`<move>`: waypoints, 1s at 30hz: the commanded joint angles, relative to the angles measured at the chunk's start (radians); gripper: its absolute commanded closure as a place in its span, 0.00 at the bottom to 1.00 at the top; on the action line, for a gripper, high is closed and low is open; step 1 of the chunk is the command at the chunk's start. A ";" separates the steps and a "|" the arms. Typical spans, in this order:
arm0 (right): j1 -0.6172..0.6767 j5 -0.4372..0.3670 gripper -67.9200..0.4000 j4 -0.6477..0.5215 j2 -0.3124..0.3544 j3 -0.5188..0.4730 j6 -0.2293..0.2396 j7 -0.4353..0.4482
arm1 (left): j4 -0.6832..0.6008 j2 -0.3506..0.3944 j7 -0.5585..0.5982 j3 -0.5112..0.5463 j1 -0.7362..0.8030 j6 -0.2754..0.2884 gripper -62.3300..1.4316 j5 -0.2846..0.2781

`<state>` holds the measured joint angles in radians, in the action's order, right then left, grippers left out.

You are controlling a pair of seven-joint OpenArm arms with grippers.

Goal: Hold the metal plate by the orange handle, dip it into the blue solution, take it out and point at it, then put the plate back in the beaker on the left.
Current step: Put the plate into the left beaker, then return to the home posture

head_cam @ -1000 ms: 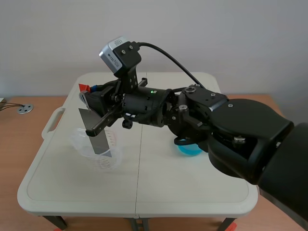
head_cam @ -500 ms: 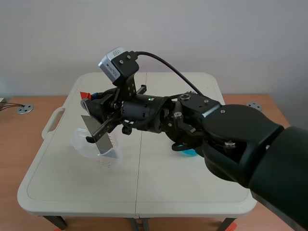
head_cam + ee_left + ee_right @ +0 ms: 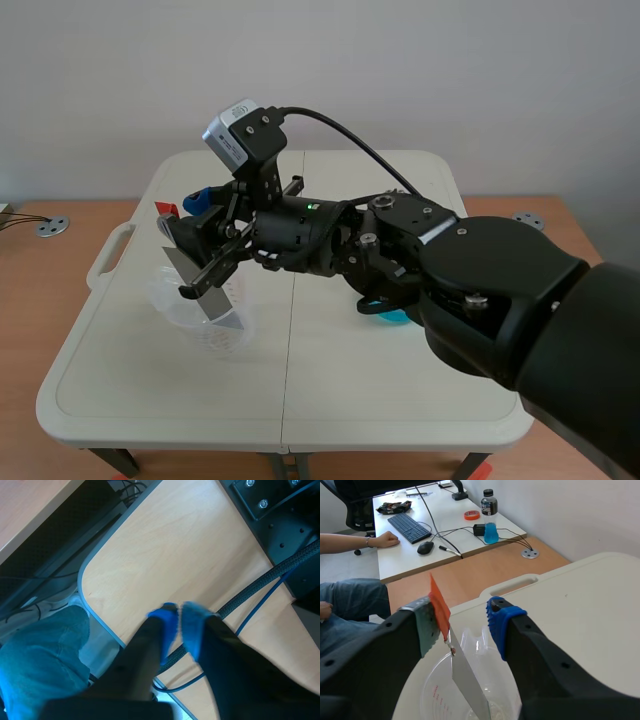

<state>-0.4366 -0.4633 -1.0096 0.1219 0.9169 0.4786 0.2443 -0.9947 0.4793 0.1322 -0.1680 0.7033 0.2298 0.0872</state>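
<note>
The right end effector stood released above the beaker at the left of the tabletop. The orange handle lay against its grey-green pad, and the blue pad was well apart from it, so nothing was pinched. Below the handle the plate ran down at a tilt into the beaker, with its lower end inside the clear wall. Whether it touched the bottom could not be told. The right arm reached across from the right, passing over the dish of blue solution. The left end effector was clenched on nothing, over a wooden surface and cables, away from the work.

The step in hand looked like the last one: leaving the plate in the beaker. Done well, the fingers would spread a little wider, so the grey-green pad came off the handle. The arm would then lift straight up and draw back to the right. A sideways drag could catch the handle and tip the light beaker or flick the plate out.
</note>
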 commanded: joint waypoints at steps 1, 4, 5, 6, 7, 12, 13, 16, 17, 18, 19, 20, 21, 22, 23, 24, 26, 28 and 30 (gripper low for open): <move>-0.024 -0.015 0.57 -0.008 -0.011 -0.009 -0.014 0.021 | -0.011 0.000 0.007 0.005 0.008 0.001 0.38 0.020; -0.024 -0.017 0.48 -0.008 -0.006 -0.009 -0.023 0.038 | -0.011 0.000 0.011 0.005 0.008 0.001 0.00 0.037; -0.024 -0.020 0.45 -0.008 -0.005 -0.009 -0.023 0.043 | -0.011 0.000 0.010 0.005 0.008 0.001 0.00 0.038; -0.026 -0.020 0.43 -0.008 -0.003 -0.009 -0.023 0.049 | -0.011 0.000 0.010 0.005 0.008 0.002 0.00 0.038; -0.026 -0.023 0.42 -0.008 -0.001 -0.009 -0.023 0.055 | -0.011 0.000 0.010 0.005 0.008 0.002 0.00 0.037; -0.026 -0.068 0.34 -0.008 0.018 -0.018 -0.050 0.073 | -0.011 0.000 0.010 0.005 0.008 0.001 0.00 0.037; -0.026 -0.068 0.34 -0.008 0.023 -0.025 -0.053 0.073 | -0.011 0.000 0.010 0.005 0.008 0.001 0.00 0.037; -0.026 -0.072 0.32 -0.008 0.039 -0.049 -0.062 0.072 | -0.011 0.000 0.010 0.005 0.008 0.001 0.00 0.037; -0.026 -0.078 0.31 -0.008 0.045 -0.058 -0.065 0.072 | -0.011 0.000 0.010 0.005 0.008 0.001 0.00 0.037; -0.026 -0.087 0.30 -0.008 0.052 -0.067 -0.065 0.072 | -0.011 0.000 0.009 0.005 0.008 0.001 0.00 0.037; -0.026 -0.096 0.28 -0.008 0.058 -0.075 -0.065 0.072 | -0.011 0.000 0.009 0.005 0.008 0.001 0.00 0.037; -0.026 -0.104 0.27 -0.008 0.062 -0.085 -0.066 0.072 | -0.011 0.000 0.010 0.005 0.008 0.001 0.00 0.037; -0.026 -0.109 0.25 -0.008 0.067 -0.093 -0.067 0.074 | -0.011 0.000 0.010 0.005 0.008 0.001 0.00 0.037; -0.027 -0.114 0.23 -0.008 0.069 -0.101 -0.067 0.074 | -0.011 0.000 0.010 0.005 0.008 0.001 0.00 0.037; -0.029 -0.119 0.21 -0.008 0.071 -0.108 -0.067 0.074 | -0.011 0.001 0.010 0.005 0.008 0.001 0.00 0.037; -0.029 -0.120 0.18 -0.008 0.072 -0.113 -0.067 0.073 | -0.011 0.000 0.014 0.005 0.008 0.002 0.00 0.035; -0.031 -0.120 0.14 -0.008 0.072 -0.123 -0.067 0.076 | -0.013 -0.002 0.009 0.005 0.008 0.002 0.00 0.031; -0.032 -0.121 0.11 -0.008 0.072 -0.130 -0.066 0.076 | -0.013 -0.001 0.006 0.005 0.008 0.001 0.00 0.031; -0.032 -0.121 0.08 -0.009 0.072 -0.135 -0.066 0.076 | -0.013 0.002 0.007 0.012 0.008 -0.014 0.00 0.024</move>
<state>-0.4370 -0.5694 -1.0096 0.1993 0.7959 0.4072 0.3023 -0.9947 0.4793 0.1318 -0.1677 0.7033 0.2253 0.1196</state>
